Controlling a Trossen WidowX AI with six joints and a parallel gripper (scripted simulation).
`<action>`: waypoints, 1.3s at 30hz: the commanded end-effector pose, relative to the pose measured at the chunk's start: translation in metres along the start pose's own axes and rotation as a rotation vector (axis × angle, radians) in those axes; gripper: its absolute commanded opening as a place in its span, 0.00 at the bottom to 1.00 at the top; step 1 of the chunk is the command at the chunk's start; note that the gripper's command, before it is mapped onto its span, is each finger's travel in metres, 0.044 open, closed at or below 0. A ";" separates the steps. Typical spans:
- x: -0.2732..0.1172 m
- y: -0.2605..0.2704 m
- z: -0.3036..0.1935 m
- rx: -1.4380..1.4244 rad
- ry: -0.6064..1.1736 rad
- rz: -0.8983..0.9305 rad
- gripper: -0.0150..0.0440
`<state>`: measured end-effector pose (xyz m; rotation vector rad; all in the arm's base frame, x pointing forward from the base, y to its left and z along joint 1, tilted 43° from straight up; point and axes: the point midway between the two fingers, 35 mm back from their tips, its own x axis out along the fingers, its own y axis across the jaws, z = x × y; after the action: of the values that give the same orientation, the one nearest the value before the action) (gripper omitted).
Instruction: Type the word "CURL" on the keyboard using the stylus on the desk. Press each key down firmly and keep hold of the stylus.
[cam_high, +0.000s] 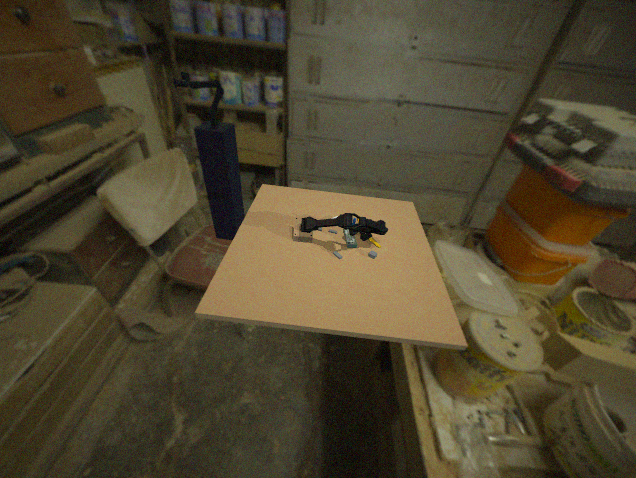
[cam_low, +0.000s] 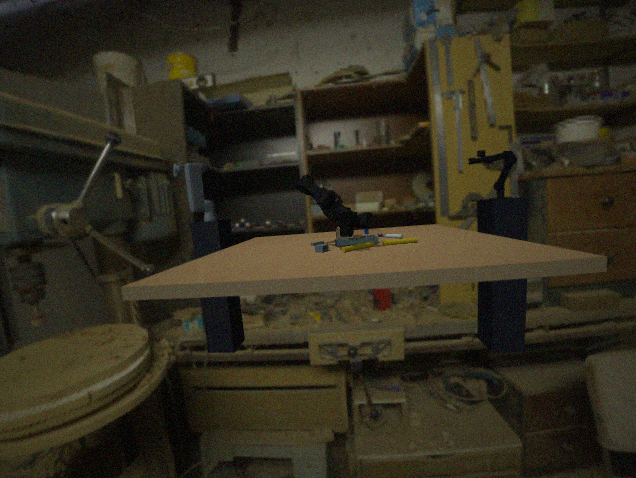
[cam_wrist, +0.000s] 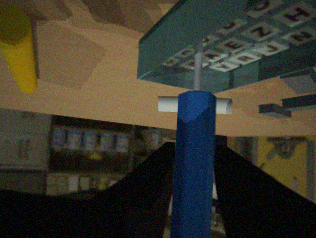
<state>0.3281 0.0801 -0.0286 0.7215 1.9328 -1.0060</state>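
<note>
A blue stylus (cam_wrist: 195, 170) (cam_low: 366, 231) with a thin grey rod tip is held upright in my gripper (cam_wrist: 194, 152) (cam_high: 366, 236), which is shut on it. The small teal keyboard (cam_wrist: 152, 52) (cam_high: 351, 240) (cam_low: 354, 240) lies on the table (cam_high: 318, 292) (cam_low: 308, 267). In the wrist view the keyboard is at the upper right with rows of white letter keys; E, Z, N, R, and J can be read. The rod overlaps the keys near the keyboard's left end, and its very end is faint against them. I cannot tell which key it is over or whether it touches.
Yellow sticks (cam_wrist: 22, 65) (cam_high: 376, 243) (cam_low: 401, 241) lie beside the keyboard. A white cylinder (cam_wrist: 169, 104) (cam_low: 393, 235) lies behind the stylus in the wrist view. Small blue-grey blocks (cam_wrist: 300, 102) (cam_high: 372, 254) (cam_low: 321, 247) lie around the keyboard.
</note>
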 end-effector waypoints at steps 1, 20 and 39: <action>0.001 0.000 0.002 -0.006 -0.004 -0.002 0.39; -0.002 0.000 -0.004 -0.006 -0.004 -0.002 0.39; -0.013 -0.004 -0.028 -0.014 -0.007 -0.005 0.25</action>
<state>0.3227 0.1000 -0.0063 0.7052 1.9339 -0.9957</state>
